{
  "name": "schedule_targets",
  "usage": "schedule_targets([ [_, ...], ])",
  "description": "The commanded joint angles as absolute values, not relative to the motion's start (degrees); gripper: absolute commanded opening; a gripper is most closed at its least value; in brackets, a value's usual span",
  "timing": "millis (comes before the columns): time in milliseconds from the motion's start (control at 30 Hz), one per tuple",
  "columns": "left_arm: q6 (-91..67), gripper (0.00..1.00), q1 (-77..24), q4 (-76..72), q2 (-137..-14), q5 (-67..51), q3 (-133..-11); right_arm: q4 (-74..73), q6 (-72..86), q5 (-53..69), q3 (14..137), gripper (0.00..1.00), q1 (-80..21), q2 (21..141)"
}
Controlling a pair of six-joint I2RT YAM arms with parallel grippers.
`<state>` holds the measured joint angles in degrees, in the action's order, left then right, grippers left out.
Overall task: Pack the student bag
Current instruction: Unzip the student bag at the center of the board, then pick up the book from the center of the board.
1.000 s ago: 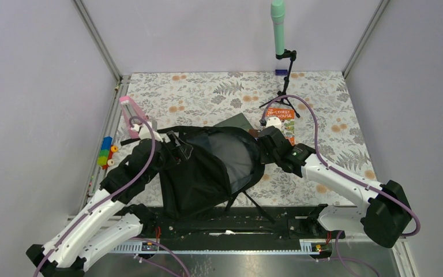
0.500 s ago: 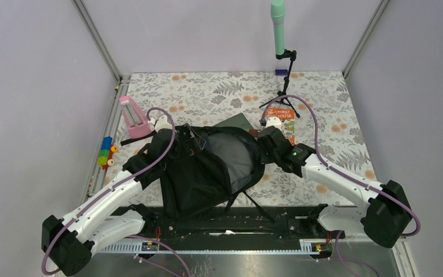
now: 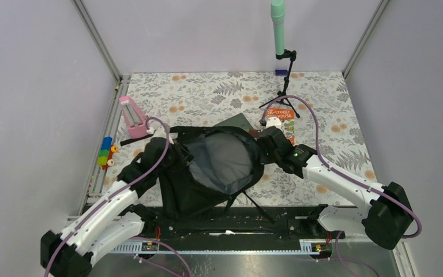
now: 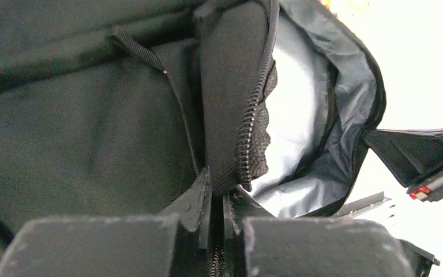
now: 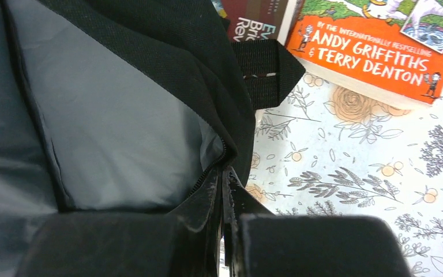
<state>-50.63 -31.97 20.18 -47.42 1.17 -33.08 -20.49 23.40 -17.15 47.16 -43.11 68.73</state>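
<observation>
1. You have the student bag (image 3: 193, 187) mid-table, its mouth spread between both grippers
2. The left gripper (image 4: 218, 199) and right gripper (image 5: 224, 182) are each clenched on its rim
3. The orange book (image 5: 375, 46) lies just beyond the right gripper, so your right arm is nearer

White shells on left arm (image 3: 101, 205) and right arm (image 3: 335, 180), black at joints and bases. Purple cable (image 3: 165, 151) looped along each. Small green light (image 3: 295, 154) near right wrist. Matte black fingers (image 4: 196, 199), scuffed pale along inner edges.
</observation>
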Motion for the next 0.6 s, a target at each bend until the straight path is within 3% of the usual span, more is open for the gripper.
schedule_targets([
  [0,-41.6,0.00,-28.6,28.9,-39.3,2.2,-43.6,-18.7,22.9,-12.4,48.0,0.00,-42.7,67.4],
  [67,-36.6,0.00,-27.7,33.5,-38.3,3.6,-49.3,-18.6,23.0,-11.2,48.4,0.01,-42.7,67.4],
  [167,-28.8,0.00,-27.2,37.5,-39.9,2.3,-55.8,-21.2,23.0,-12.3,50.2,0.19,-42.7,66.2],
  [233,-24.6,0.00,-27.2,40.5,-42.1,0.3,-58.8,-22.6,23.3,-14.1,50.9,0.36,-42.7,63.6],
  [300,-21.2,0.00,-27.2,42.6,-43.4,-2.3,-59.9,-23.8,23.7,-15.8,50.9,0.59,-42.0,60.4],
  [400,-18.5,0.00,-27.2,43.3,-42.7,-1.0,-59.2,-26.9,25.0,-15.6,51.0,0.78,-38.8,56.4],
  [467,-17.4,0.00,-27.2,42.8,-41.7,1.4,-58.2,-27.9,27.1,-15.0,49.7,0.86,-35.5,54.5],
  [567,-16.4,0.00,-27.1,41.5,-40.2,4.8,-56.9,-26.5,34.4,-10.9,45.6,0.90,-30.4,51.6],
])
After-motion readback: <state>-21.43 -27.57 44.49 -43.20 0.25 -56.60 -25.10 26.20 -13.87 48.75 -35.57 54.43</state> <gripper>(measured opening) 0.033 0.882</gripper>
